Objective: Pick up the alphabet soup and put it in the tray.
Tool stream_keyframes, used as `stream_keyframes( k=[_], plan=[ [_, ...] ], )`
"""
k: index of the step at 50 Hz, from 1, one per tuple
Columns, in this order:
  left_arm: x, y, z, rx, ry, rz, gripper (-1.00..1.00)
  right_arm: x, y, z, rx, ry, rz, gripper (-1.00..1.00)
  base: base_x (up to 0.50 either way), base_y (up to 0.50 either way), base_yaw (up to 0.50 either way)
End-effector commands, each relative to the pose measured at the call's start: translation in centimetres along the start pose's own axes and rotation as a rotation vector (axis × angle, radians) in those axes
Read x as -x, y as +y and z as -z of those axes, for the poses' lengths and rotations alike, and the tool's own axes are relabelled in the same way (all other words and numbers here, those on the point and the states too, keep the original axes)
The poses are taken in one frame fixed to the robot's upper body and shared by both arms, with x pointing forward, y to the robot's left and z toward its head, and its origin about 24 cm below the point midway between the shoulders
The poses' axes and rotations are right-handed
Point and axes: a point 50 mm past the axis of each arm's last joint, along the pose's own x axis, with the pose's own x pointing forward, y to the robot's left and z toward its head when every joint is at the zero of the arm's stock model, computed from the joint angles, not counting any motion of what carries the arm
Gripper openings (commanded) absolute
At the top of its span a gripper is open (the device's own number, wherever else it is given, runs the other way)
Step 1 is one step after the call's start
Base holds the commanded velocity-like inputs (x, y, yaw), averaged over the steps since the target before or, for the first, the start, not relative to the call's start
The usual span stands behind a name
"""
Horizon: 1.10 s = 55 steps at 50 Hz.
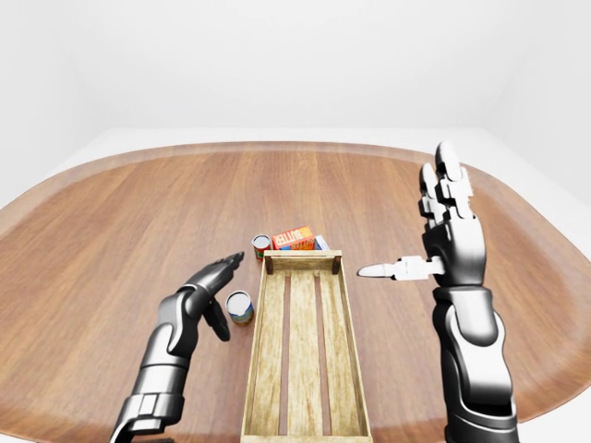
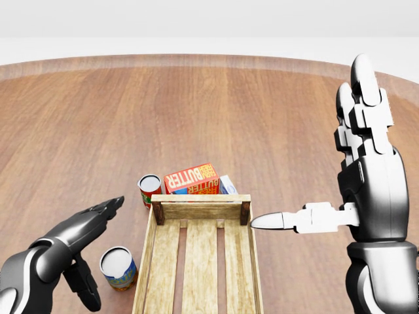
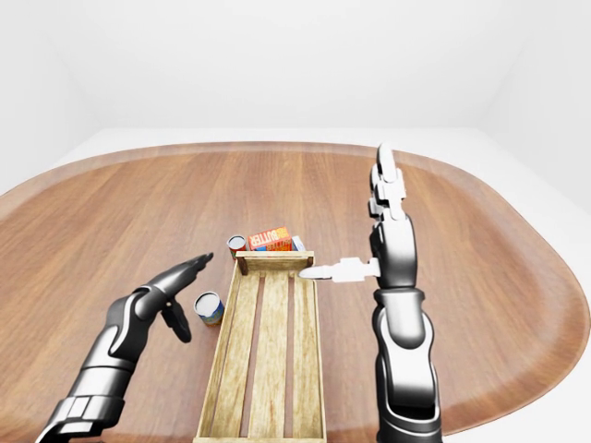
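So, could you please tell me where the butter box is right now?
In the head view, the butter box lies just above the wooden tray's top end, between a red can and a blue carton.

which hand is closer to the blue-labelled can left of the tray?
Left. The left hand hovers open just left of the blue-labelled can, not touching. The right hand is raised open on the far side of the tray.

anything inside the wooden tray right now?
Nothing: the wooden tray shows only bare slats. Both cans sit on the table outside it, at its left: one by the open left hand, one near its top corner. The butter box lies beyond its top wall.
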Motion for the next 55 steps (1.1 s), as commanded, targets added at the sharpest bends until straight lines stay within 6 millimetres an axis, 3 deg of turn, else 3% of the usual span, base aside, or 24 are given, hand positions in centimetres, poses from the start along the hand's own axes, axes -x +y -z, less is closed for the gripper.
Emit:
stream_keyframes(
  k=[1, 18, 25, 30, 55],
  plan=[
    [-0.5, -0.5, 0.2, 0.011, -0.003, 0.018, 1.00, -0.1, 0.5, 0.6, 0.029, 0.027, -0.024, 1.00, 0.00, 0.00, 0.00],
    [-0.5, -0.5, 0.2, 0.011, -0.003, 0.018, 1.00, -0.1, 0.5, 0.7, 0.031, 0.029, -0.024, 1.00, 0.00, 0.00, 0.00],
    [-3.0, -2.7, 1.5, 0.041, 0.041, 0.106, 1.00, -0.1, 0.4, 1.2, 0.016, 0.052, -0.012, 1.00, 0.00, 0.00, 0.00],
    [-3.7, -3.2, 2.2, 0.056, 0.090, 0.121, 1.00, -0.1, 0.4, 1.1, 0.012, 0.048, -0.008, 1.00, 0.00, 0.00, 0.00],
    [-3.9, -3.6, 3.4, 0.089, 0.156, 0.148, 1.00, -0.2, 0.6, 1.3, 0.004, 0.052, -0.018, 1.00, 0.00, 0.00, 0.00]
  ],
)
